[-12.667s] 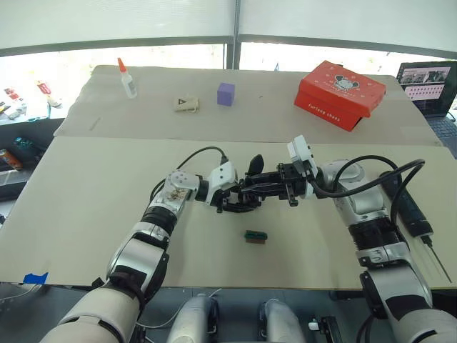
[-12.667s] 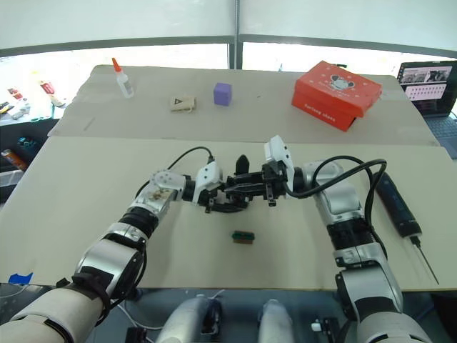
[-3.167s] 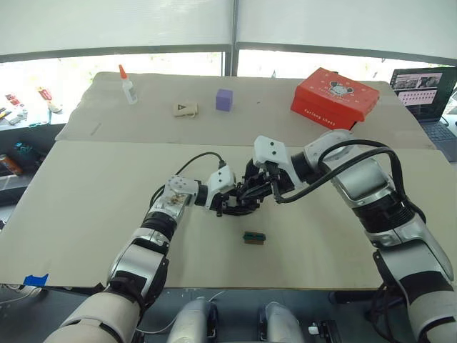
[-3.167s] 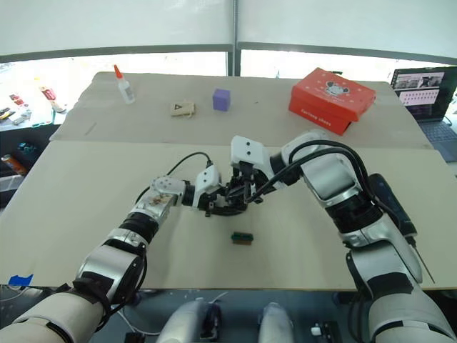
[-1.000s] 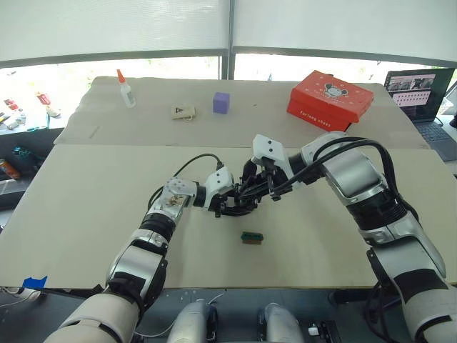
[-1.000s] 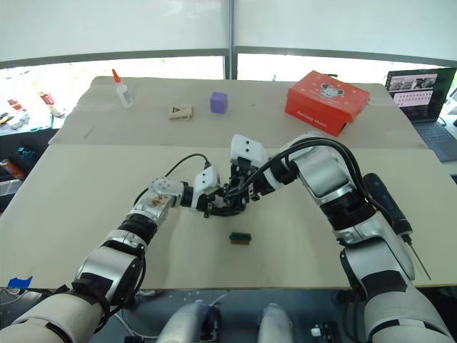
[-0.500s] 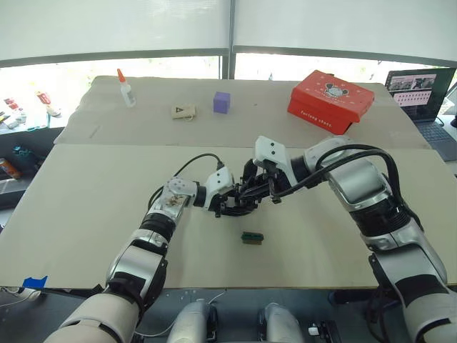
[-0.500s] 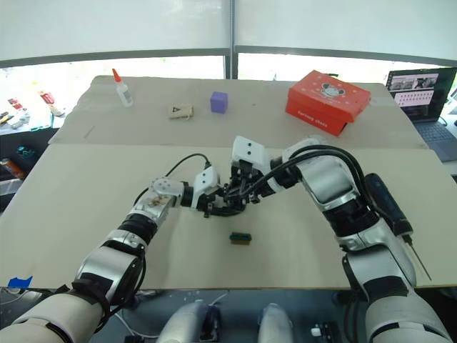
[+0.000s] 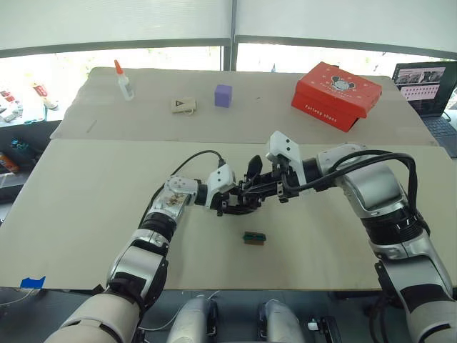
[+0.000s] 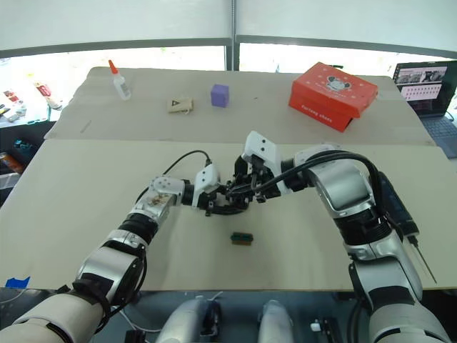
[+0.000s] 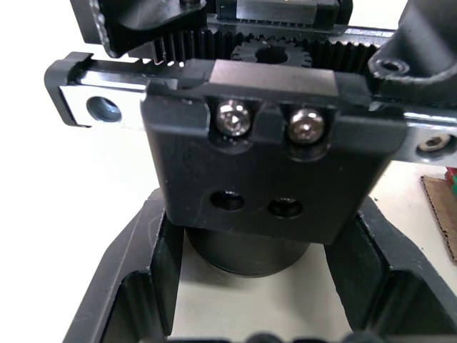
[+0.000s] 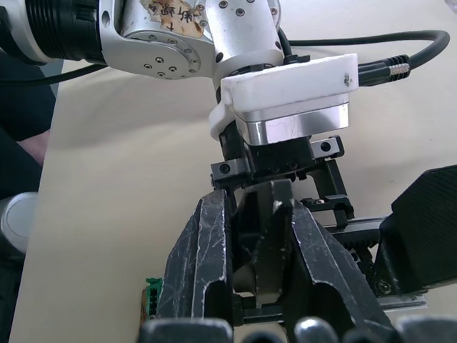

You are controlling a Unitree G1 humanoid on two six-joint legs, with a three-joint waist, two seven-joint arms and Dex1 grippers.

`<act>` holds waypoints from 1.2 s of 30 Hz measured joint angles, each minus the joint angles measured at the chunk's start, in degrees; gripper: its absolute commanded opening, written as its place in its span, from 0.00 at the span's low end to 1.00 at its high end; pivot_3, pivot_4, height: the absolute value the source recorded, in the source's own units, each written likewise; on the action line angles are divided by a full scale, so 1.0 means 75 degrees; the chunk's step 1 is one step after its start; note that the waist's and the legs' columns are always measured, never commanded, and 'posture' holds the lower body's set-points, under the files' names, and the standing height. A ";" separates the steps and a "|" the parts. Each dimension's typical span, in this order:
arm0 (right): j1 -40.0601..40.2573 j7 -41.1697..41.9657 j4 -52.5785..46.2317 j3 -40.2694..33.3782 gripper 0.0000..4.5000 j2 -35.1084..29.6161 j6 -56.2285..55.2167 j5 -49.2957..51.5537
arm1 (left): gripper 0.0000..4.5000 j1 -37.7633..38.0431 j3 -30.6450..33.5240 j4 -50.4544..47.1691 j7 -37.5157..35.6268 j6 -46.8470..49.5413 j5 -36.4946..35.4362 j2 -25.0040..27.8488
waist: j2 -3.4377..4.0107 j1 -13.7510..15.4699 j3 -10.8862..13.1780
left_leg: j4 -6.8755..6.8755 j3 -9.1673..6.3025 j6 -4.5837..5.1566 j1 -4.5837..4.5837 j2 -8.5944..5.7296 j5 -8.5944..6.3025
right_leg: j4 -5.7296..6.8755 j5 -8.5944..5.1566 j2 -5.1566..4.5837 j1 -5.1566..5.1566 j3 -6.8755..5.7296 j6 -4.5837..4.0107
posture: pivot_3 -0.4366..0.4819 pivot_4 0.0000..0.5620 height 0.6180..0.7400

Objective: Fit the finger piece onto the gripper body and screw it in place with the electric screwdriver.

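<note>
Between right gripper [image 12: 257,286] fingers [image 12: 207,264], finger piece [image 12: 265,236], on gripper body [image 9: 239,201].

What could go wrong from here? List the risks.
1. The right gripper pinches the finger piece against the gripper body, which the left gripper holds; a skewed seat could leave the screw holes misaligned.
2. The electric screwdriver lies by the table's right edge. Fetching it means freeing a gripper, so the unscrewed piece may slip off.
</note>
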 measured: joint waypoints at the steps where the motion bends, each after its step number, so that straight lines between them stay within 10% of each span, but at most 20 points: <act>1: 0.0026 -0.0020 -0.0001 0.0003 0.09 0.0002 -0.0098 -0.0014 | 0.51 0.0000 0.0003 0.0001 0.0007 0.0008 0.0000 0.0004 | 0.0000 -0.0005 0.0000 | 0.0001 0.0000 0.0001 0.0000 0.0000 0.0001 | 0.0001 0.0000 0.0000 0.0000 0.0001 0.0001 | 0.48 0.27 1.00; 31: -0.0405 0.0242 0.0795 0.0706 0.09 -0.0115 -0.0897 -0.0358 | 0.51 -0.0039 0.0000 0.0050 0.0220 0.0031 0.0163 0.0005 | 0.0002 -0.0041 -0.0002 | 0.0017 -0.0005 0.0000 0.0067 0.0006 0.0001 | -0.0001 0.0002 -0.0004 0.0050 0.0011 -0.0002 | 0.48 0.27 1.00; 36: -0.0009 0.0165 0.0759 0.0605 0.56 -0.0135 -0.0764 -0.0279 | 0.51 -0.0057 0.0000 0.0050 0.0176 0.0026 0.0146 -0.0014 | 0.0002 -0.0014 0.0000 | 0.0017 -0.0003 0.0000 0.0045 0.0003 0.0001 | 0.0001 0.0002 -0.0014 0.0022 0.0017 -0.0002 | 0.48 0.27 1.00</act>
